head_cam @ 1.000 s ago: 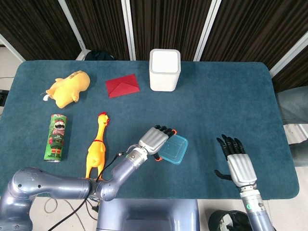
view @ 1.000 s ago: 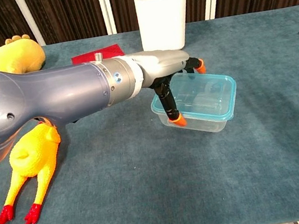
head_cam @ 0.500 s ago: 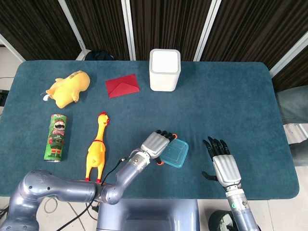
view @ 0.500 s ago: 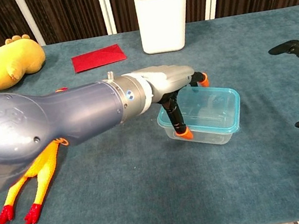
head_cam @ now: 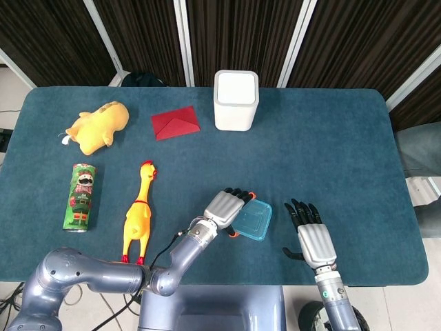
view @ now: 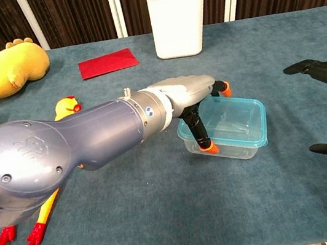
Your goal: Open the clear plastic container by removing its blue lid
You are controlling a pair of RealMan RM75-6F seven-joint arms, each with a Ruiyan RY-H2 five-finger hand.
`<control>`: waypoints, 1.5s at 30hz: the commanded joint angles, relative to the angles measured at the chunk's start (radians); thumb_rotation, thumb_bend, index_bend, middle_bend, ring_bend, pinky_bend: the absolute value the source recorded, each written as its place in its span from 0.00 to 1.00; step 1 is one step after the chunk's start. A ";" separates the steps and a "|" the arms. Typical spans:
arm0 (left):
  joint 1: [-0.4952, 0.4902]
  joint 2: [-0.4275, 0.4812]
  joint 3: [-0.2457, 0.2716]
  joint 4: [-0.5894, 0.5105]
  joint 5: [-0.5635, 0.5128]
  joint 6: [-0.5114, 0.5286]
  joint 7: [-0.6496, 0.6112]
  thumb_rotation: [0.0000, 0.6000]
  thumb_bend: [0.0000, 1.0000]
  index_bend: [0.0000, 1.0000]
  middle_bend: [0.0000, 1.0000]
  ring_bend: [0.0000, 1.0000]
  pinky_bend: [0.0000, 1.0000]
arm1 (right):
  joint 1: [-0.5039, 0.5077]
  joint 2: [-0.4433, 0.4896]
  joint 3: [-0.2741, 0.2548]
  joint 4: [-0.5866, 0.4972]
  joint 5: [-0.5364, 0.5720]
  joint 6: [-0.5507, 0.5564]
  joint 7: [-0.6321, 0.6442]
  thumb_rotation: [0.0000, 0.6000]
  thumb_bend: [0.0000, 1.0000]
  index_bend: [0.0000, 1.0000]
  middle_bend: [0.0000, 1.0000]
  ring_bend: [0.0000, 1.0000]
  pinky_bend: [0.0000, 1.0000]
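- Gripping the clear plastic container (view: 230, 127) by its left end, the left hand (view: 192, 96) has its orange-tipped fingers (view: 207, 147) curled over the blue lid (head_cam: 252, 219), which sits on the container.
- The container rests near the table's (head_cam: 331, 138) front edge, between the two hands.
- Just right of it, the right hand (head_cam: 311, 236) hovers with fingers spread, holding nothing.
- A rubber chicken (head_cam: 140, 211) lies to the left.

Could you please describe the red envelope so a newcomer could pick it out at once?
Start at the white bin on the far side of the table. Just left of it lies the red envelope, between the bin and the yellow plush toy. It is the only flat, red thing there.
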 commanded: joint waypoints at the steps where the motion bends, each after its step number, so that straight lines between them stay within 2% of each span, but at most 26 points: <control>1: 0.000 -0.002 -0.002 0.003 0.002 -0.002 -0.003 1.00 0.15 0.16 0.23 0.18 0.31 | 0.006 -0.022 0.001 0.005 0.006 -0.003 -0.009 1.00 0.24 0.00 0.00 0.00 0.00; 11: 0.000 -0.007 -0.002 0.008 0.003 -0.005 -0.005 1.00 0.15 0.16 0.23 0.18 0.31 | 0.018 -0.109 0.016 0.016 0.046 0.002 -0.046 1.00 0.24 0.00 0.00 0.00 0.00; 20: -0.002 -0.007 -0.006 0.006 -0.006 -0.008 -0.001 1.00 0.15 0.16 0.23 0.18 0.31 | 0.034 -0.178 0.053 0.026 0.091 0.013 -0.071 1.00 0.24 0.00 0.00 0.00 0.00; 45: -0.004 -0.007 -0.009 0.005 -0.003 -0.016 -0.009 1.00 0.15 0.16 0.23 0.18 0.31 | 0.060 -0.237 0.076 0.047 0.124 0.037 -0.104 1.00 0.24 0.00 0.00 0.00 0.00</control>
